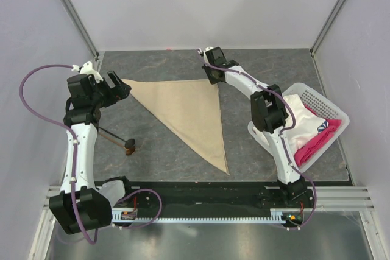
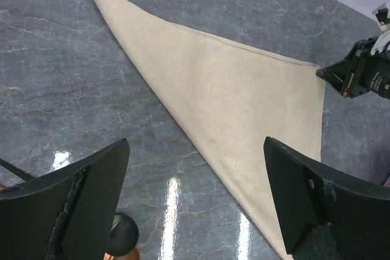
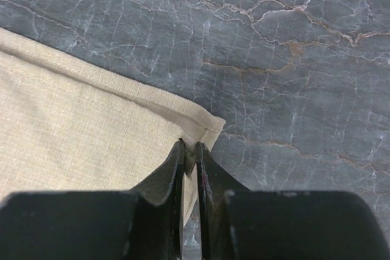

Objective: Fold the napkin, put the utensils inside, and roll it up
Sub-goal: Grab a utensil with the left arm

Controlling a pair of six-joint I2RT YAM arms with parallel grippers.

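Right gripper (image 3: pixel 190 151): jaws pinched together on the far right corner of the napkin (image 1: pixel 189 111), with the hemmed tip of the cloth caught between the fingertips.

Napkin: plain beige-tan cloth, folded into a triangle and lying flat near the middle of the table (image 1: pixel 170 158). One straight edge runs left to right along the far side. One corner points left, one sits at the far right in the pinch, and the third points toward the near edge.

Left gripper (image 1: pixel 120 85): jaws spread wide and grasping nothing, just beside the napkin's left-pointing corner. Its wrist view looks across the cloth between the two parted fingers.

Utensils (image 1: pixel 122 142): two side by side, one black with a dark rounded head and one brown with a brown head. They lie on bare table left of the napkin, apart from it and beside the left arm, with the heads toward the near edge.

Table: grey, marble-veined, glossy surface.

Basket (image 1: pixel 323 98): white and perforated, at the table's right side beyond the right arm, well apart from the napkin. It contains a white cloth (image 1: pixel 295 120) and a pink-red cloth (image 1: pixel 320 136), bunched together.
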